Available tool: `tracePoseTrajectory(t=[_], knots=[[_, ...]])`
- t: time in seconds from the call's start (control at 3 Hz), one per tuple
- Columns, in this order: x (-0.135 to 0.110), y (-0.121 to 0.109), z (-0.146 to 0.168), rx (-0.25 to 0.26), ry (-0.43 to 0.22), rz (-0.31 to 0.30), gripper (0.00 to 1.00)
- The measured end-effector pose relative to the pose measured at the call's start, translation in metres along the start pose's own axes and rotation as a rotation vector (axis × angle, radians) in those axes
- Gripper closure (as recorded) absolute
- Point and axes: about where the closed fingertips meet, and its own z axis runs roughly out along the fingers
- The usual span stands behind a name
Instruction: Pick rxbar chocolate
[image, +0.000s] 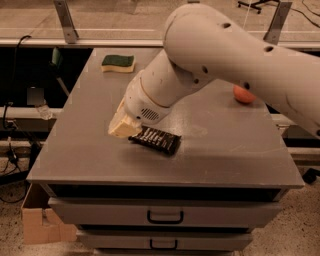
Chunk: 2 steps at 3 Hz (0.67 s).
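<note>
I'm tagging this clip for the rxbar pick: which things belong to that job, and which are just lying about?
Belong to the job: rxbar chocolate, lying flat on the table; gripper, low at the bar's left end.
Just lying about: green-and-yellow sponge; orange object; cardboard box on the floor.
</note>
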Motion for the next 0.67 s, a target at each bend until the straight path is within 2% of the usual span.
tracePoseTrajectory(t=[0.33, 0.67], knots=[[0.004, 0.012, 0.001, -0.012, 0.012, -0.001, 0.59], [0.024, 0.011, -0.011, 0.032, 0.009, 0.034, 0.36]])
